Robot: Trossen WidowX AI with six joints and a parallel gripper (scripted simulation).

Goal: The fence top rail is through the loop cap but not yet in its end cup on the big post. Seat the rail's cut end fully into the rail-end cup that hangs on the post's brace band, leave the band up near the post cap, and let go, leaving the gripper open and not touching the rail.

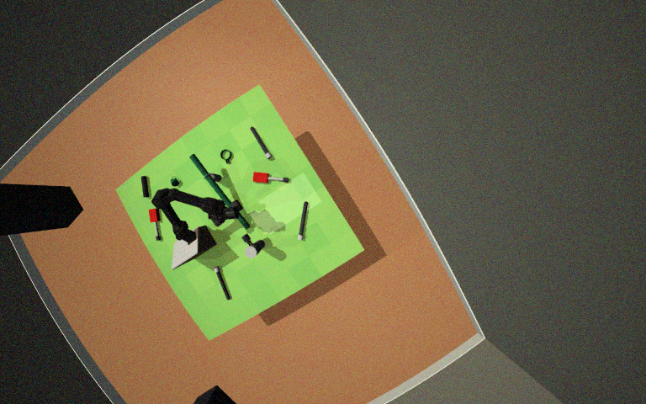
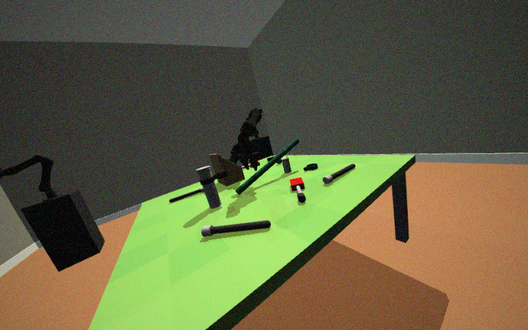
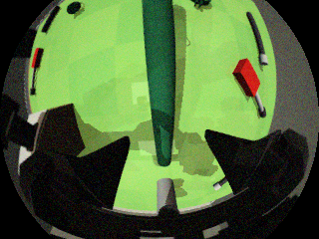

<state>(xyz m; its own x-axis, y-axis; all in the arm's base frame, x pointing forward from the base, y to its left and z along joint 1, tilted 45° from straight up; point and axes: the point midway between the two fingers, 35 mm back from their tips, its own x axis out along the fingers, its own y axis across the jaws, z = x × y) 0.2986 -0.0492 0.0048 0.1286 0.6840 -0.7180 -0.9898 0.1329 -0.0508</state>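
Note:
The dark green rail slants through the loop cap at the small grey post. Its cut end is low, short of the rail-end cup and outside it. The dark brace band is near the top of the big grey post. My gripper is open and empty above the rail's lower part, with the rail between the two fingers in the wrist view. Contact with the rail is not visible.
A red-headed mallet and a loose ring clamp lie beyond the rail. Dark rods lie around the table. A wedge-shaped block stands near the arm's base.

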